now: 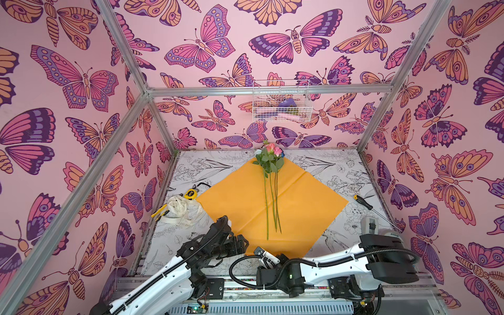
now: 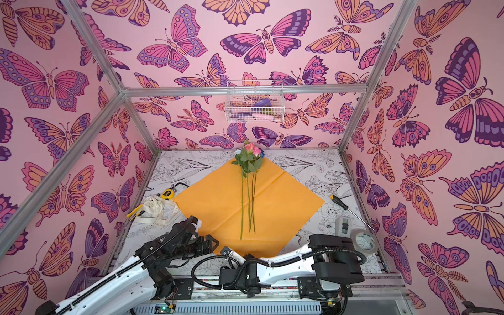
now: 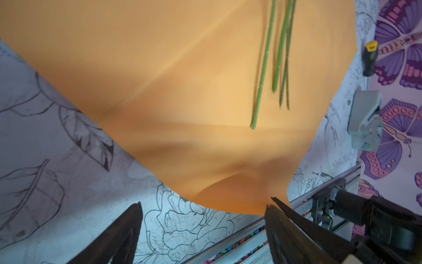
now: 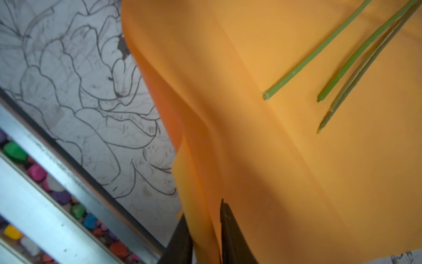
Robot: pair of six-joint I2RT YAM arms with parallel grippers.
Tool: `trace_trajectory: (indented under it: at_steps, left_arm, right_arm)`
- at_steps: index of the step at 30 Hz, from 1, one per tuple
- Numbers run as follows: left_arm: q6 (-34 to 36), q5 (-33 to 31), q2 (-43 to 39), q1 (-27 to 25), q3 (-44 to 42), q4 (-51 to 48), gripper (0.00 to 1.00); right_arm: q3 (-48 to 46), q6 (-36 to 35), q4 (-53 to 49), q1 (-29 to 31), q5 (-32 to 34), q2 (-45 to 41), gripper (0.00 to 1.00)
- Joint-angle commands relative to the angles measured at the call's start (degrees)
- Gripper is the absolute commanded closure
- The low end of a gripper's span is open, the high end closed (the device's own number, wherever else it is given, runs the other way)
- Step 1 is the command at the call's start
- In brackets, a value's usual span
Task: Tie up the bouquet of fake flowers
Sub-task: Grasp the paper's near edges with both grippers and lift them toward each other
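Bouquet of fake flowers [image 1: 271,191]: loose stems on orange wrapping paper [image 1: 300,207]. Right claw [image 4: 203,212]: narrow, pinching the paper's raised near corner. Left claw [image 3: 203,205]: wide, holding nothing, just beside that corner over the desk [image 1: 341,174]. Stems lie down the sheet's middle, blooms at its far corner. Cream ribbon [image 1: 178,208] lies left of the sheet, screwdriver [image 1: 361,201] right.

The orange wrapping paper [image 1: 300,207] looks matt and smooth, softly creased. The green stems [image 3: 261,77] look like dull, faintly ridged plastic. The table cover [image 4: 80,102] is a matt printed sheet, the frame rail [image 1: 204,92] brushed metal, the far basket [image 1: 261,109] white coated wire.
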Motion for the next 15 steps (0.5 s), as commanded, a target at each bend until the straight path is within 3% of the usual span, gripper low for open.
trace_trajectory:
  at_steps: [1,4,7,12,15]
  left_arm:
    - [6.5,4.2,-2.2,-0.4,-1.5,5.4,0.21]
    - [11.1,4.9,-3.4,-0.8,-1.7,9.5,0.23]
    - [15.4,7.3,-3.4,-0.9,-4.8,16.5,0.22]
    - [15.5,11.3,0.4,-0.9,-10.7,32.1,0.22]
    - [17.4,12.0,4.3,-0.9,-10.4,34.3,0.22]
  right_arm:
    - [-0.9,-1.6,2.5,-2.2,0.6,-2.0,0.78]
    - [-1.9,-3.6,4.6,-4.1,-2.2,-3.7,0.79]
    - [-3.1,-4.7,5.9,-6.9,-5.7,-6.1,0.87]
    - [-7.5,-6.5,10.4,-12.7,-13.9,-10.8,0.97]
    - [-9.4,-7.4,12.5,-15.7,-18.4,-13.7,0.99]
